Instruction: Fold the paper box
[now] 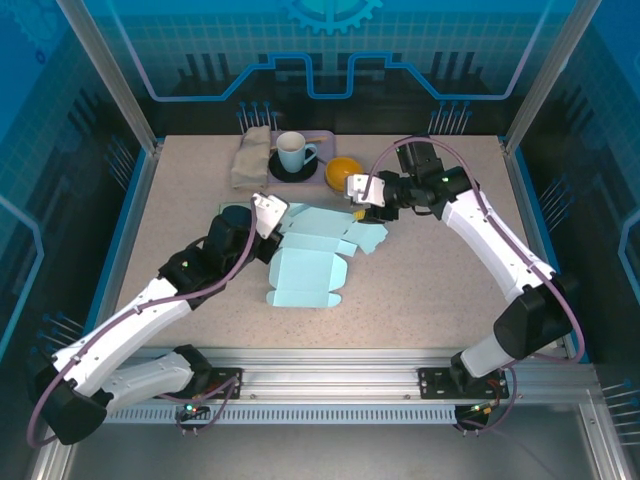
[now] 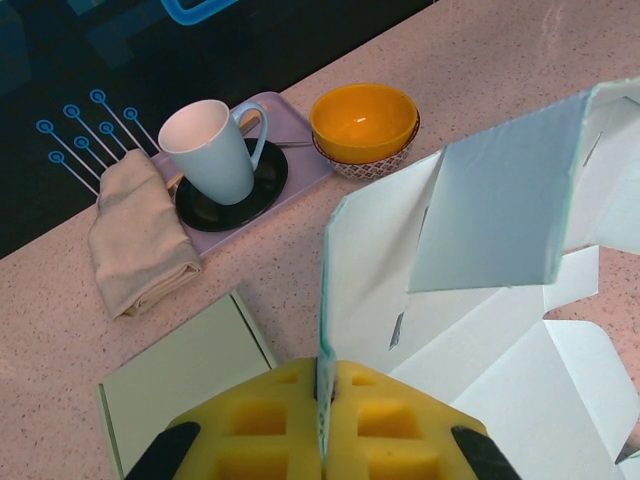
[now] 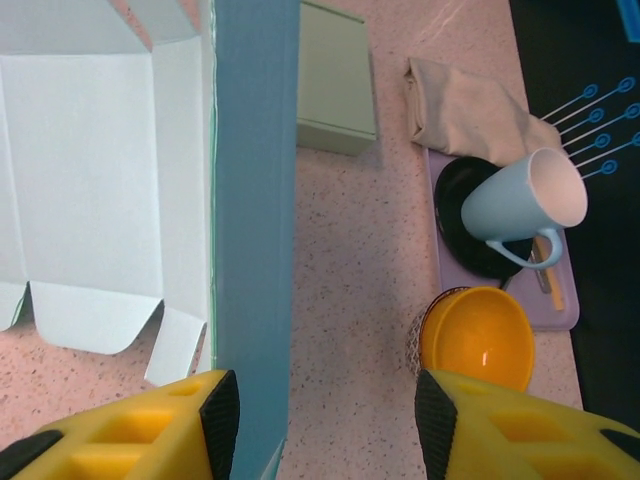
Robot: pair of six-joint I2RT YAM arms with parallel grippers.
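Now left fingers (image 2: pixel 265 425) clamped on paper box (image 2: pixel 500 190) panel edge; right fingers (image 3: pixel 130 440) half open, panel between, ungripped. Light, bendy card; grip near creases.

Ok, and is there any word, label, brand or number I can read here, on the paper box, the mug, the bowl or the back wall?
None readable: no words, numbers or brand names.
On the paper box: plain pale blue; the small grey marks inside are slots cut in the card, not print.
On the mug and the bowl: blank.
On the back wall: a gear outline and line patterns, no letters.
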